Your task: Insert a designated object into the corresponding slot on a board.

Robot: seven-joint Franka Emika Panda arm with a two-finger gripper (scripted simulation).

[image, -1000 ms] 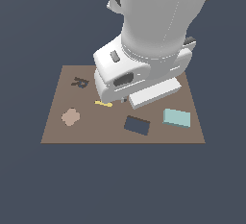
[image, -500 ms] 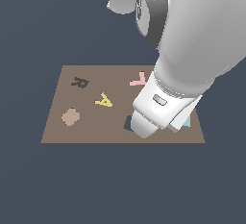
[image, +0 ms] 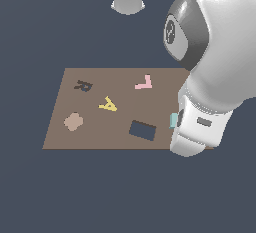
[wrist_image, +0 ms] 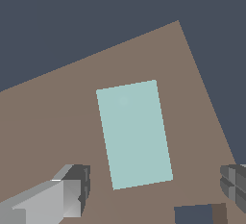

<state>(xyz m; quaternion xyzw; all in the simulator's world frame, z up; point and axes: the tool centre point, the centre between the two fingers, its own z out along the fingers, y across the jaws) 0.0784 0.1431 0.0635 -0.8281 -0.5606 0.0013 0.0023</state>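
The pincer (wrist_image: 153, 192) hung with its two fingers (wrist_image: 72, 194) spread wide apart and nothing between them, above the light teal block (wrist_image: 134, 134), which lay flat on the brown board (image: 100, 127) near the edge at the exterior view's right. In the exterior view the arm's bulk hid all but a sliver of that block (image: 173, 120). The dark navy slot (image: 142, 130) sat open and unfilled on the same board, near the block but apart from it, toward the exterior view's left. The likeliest trouble, to my mind, was alignment: the block lay skewed against the line joining the fingers, so a descent without turning the wrist could catch it across its corners and twist or push it instead of gripping it. The block also rested close to the board's rim, so a nudge might slide it off. Later, a tilted hold could jam it on the slot's lip. Counted in the exterior view: one board, one teal block, one rectangular slot, one yellow letter A (image: 108, 104), one pink L-shaped piece (image: 144, 82), one tan blob shape (image: 73, 121) and one small dark R-shaped recess (image: 83, 85).
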